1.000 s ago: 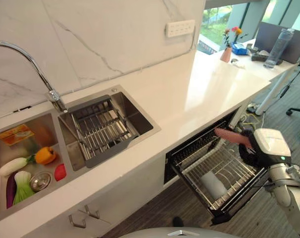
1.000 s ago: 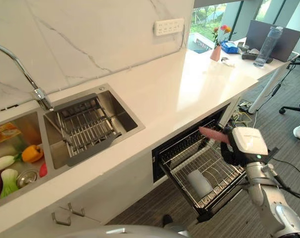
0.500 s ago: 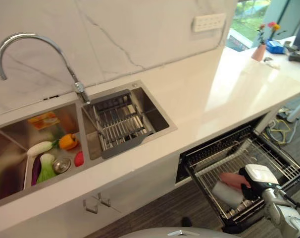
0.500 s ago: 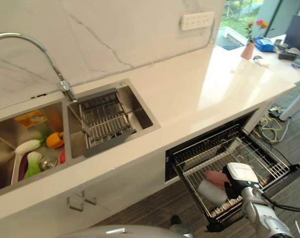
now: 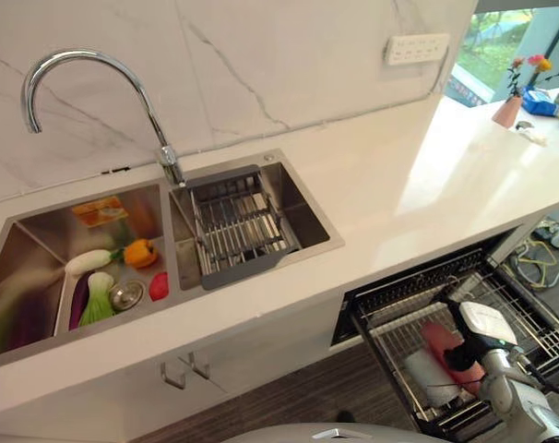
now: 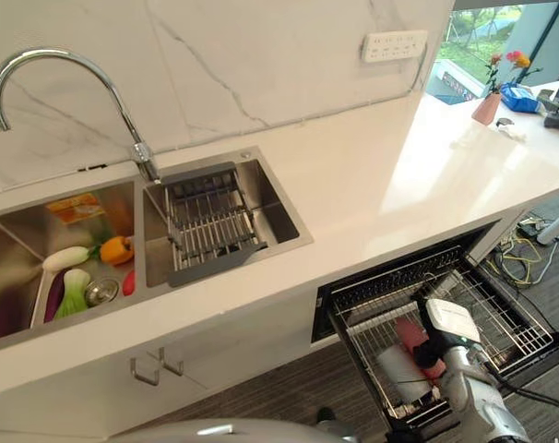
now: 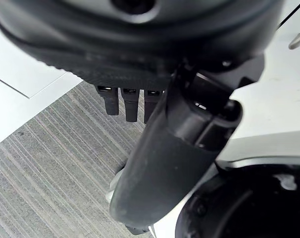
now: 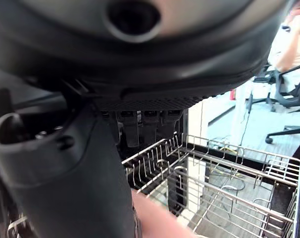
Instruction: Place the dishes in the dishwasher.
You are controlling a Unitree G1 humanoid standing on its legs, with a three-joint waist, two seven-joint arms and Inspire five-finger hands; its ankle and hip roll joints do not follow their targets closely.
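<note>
The dishwasher's wire rack (image 5: 529,318) is pulled out below the white counter. My right hand (image 5: 462,355) is low inside it, letting go of a pink dish (image 5: 443,340) that leans beside a grey cup (image 5: 427,374) lying in the rack. In the right wrist view the thumb (image 8: 75,188) is beside the pink dish (image 8: 155,218), with the rack wires (image 8: 229,168) beyond. My left hand (image 7: 160,163) hangs over the striped floor, fingers straight and holding nothing.
A double sink is set in the counter: a metal drainer (image 5: 238,226) in the right basin, vegetables (image 5: 104,277) in the left. A flower vase (image 5: 510,106) stands far right. A person (image 8: 293,39) and an office chair show beyond the rack.
The camera has swung left. My right hand has lowered the pink dish from above the rack's back down into the rack beside the grey cup.
</note>
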